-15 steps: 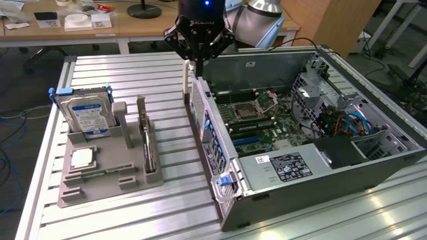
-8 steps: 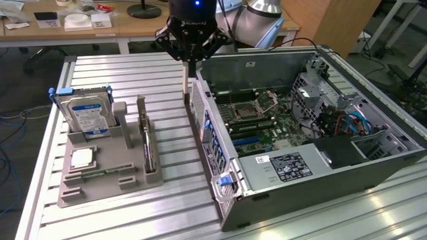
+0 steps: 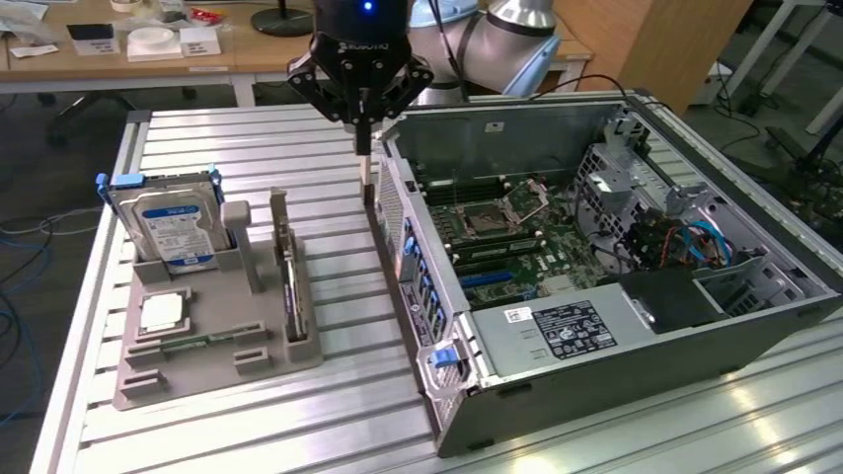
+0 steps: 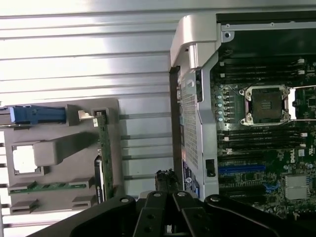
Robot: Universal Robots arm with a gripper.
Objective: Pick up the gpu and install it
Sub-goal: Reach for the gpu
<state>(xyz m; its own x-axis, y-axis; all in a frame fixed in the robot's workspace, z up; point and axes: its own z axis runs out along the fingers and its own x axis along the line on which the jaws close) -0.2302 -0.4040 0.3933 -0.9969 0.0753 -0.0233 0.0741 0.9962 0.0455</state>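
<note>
In the exterior view, nearest the camera, a ribbed metal table carries a grey tray toward 8 o'clock of the scene. A square silver chip lies flat on the tray's 9 o'clock side. The gpu stands on edge in a slot along the tray's 3 o'clock side. Its metal bracket is at the far end and nothing touches it. At the tray's 11 o'clock corner a hard drive with a blue label stands upright.

At 3 o'clock of the tray, across a bare strip of table, sits an open case. Its power supply is nearest, and the motherboard with an empty socket lies beyond.

Farther back, at 1 o'clock from the gpu, the gripper hangs over that bare strip, just beside the case's wall and well apart from the gpu. Its fingers are clenched together with nothing between them.

Beyond it, at 11 o'clock, stands a wooden desk.
</note>
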